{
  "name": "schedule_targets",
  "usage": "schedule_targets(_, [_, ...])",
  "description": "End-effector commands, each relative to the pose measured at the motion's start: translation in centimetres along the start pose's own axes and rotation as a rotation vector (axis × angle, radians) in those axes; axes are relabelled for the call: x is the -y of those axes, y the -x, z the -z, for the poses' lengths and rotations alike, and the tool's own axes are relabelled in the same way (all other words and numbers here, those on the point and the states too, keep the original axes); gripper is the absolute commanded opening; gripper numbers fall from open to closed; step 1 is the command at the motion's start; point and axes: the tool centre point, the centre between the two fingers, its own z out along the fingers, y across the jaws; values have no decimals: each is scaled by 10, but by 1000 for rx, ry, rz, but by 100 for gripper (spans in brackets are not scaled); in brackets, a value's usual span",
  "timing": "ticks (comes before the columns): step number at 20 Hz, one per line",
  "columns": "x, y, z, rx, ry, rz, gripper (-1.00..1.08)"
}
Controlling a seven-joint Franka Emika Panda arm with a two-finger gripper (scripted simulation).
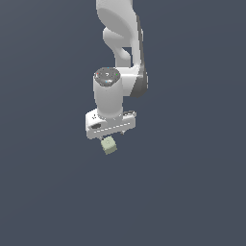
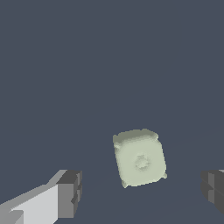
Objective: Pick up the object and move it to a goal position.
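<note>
The object is a small pale grey-green cube [image 1: 109, 144] with a faint round mark on the face that shows in the wrist view [image 2: 140, 157]. It lies on the dark grey-blue floor just under the white gripper [image 1: 111, 137], partly hidden by the hand in the exterior view. In the wrist view the gripper [image 2: 142, 192] is open: one dark fingertip [image 2: 70, 192] and the other [image 2: 214, 189] stand wide apart on either side of the cube, neither touching it. The cube sits between them, a little beyond the fingertips' line.
A plain dark grey-blue surface [image 1: 192, 192] fills both views. The white arm [image 1: 122, 43] rises behind the gripper toward the exterior view's top. No other objects or edges show.
</note>
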Motion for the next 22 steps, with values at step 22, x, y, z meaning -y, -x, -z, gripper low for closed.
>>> schedule_targets(22, [-19, 18, -54, 8, -28, 205, 100])
